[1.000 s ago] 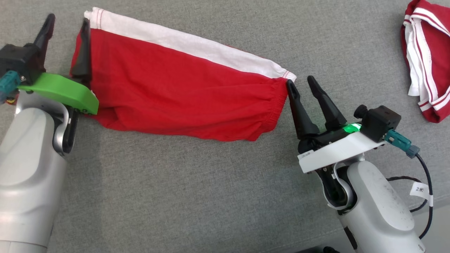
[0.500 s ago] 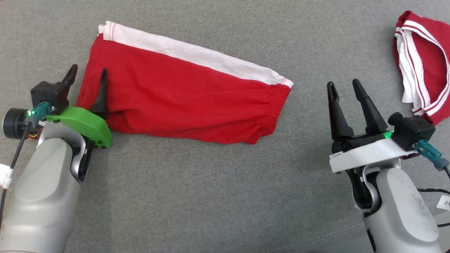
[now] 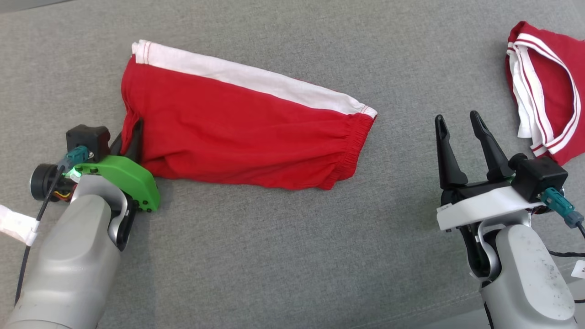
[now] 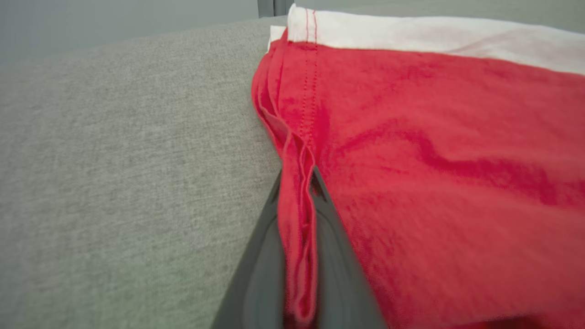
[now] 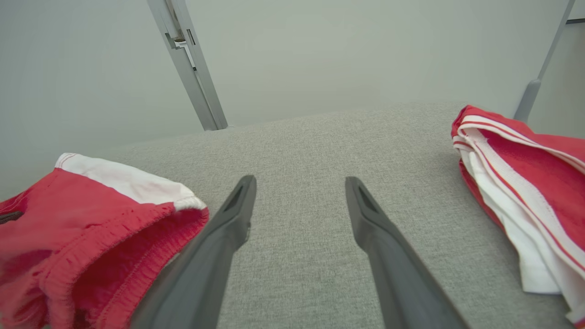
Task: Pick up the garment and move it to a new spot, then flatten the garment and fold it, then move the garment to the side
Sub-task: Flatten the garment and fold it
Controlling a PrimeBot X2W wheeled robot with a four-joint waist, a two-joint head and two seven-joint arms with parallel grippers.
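Observation:
The garment (image 3: 237,132), red shorts with a white band along the far edge, lies flat across the grey cloth surface (image 3: 274,251). My left gripper (image 3: 132,132) is at its left hem and is shut on the bunched red edge. In the left wrist view the hem folds (image 4: 299,228) run between the two dark fingers of the left gripper (image 4: 298,176), with the garment (image 4: 434,137) spreading to the right. My right gripper (image 3: 457,118) stands open to the right of the elastic waistband, apart from it. In the right wrist view the right gripper (image 5: 300,180) is empty and the garment (image 5: 91,210) lies at the left.
A second red garment with white stripes (image 3: 548,105) lies crumpled at the far right, close to my right gripper, and it sits at the right in the right wrist view (image 5: 525,169). Metal frame posts (image 5: 192,68) rise behind the surface's far edge.
My left gripper has drawn back along the left hem and shut on it. My right gripper has moved right, away from the waistband. The head view has shifted as well.

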